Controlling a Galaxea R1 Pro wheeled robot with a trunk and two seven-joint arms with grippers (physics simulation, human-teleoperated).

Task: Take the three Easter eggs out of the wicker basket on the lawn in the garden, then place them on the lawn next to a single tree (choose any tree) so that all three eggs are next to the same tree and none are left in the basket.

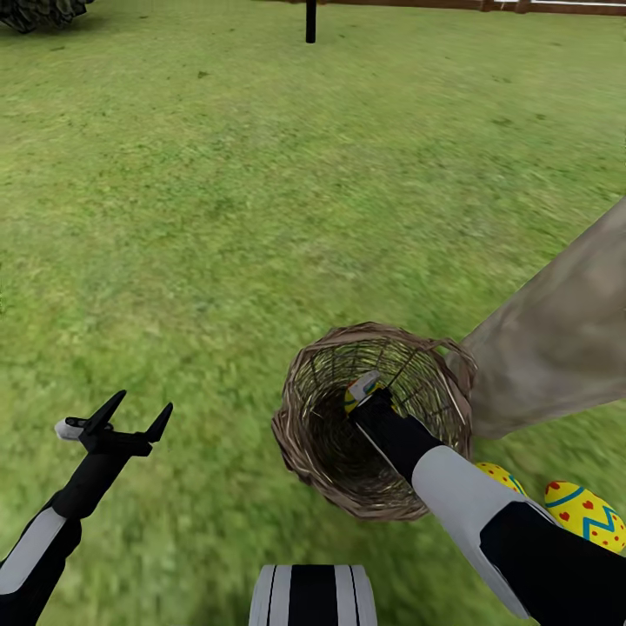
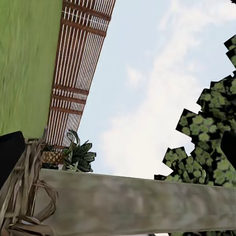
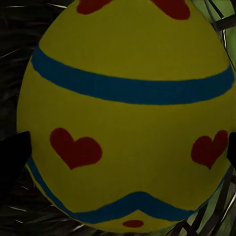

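Observation:
The wicker basket (image 1: 304, 435) stands on the lawn (image 1: 217, 217) right beside the thick pale tree (image 1: 556, 339) trunk. My right gripper (image 1: 369, 393) reaches down inside the basket, open, with one Easter egg (image 3: 128, 113) between its fingertips (image 3: 12, 157); that egg (image 1: 352, 400) peeks out yellow beside the fingers. Two more Easter eggs (image 1: 500, 476) (image 1: 587, 515) lie on the grass at the trunk's foot, partly behind my right forearm. My left gripper (image 1: 130, 417) hovers open and empty over the grass left of the basket.
A thin dark post (image 1: 310, 22) and a brown slat fence (image 1: 487, 4) stand at the far edge of the garden. A dark bush (image 1: 39, 10) sits at the far left. The left wrist view shows the trunk (image 2: 137, 201), basket rim (image 2: 19, 196) and fence (image 2: 78, 64).

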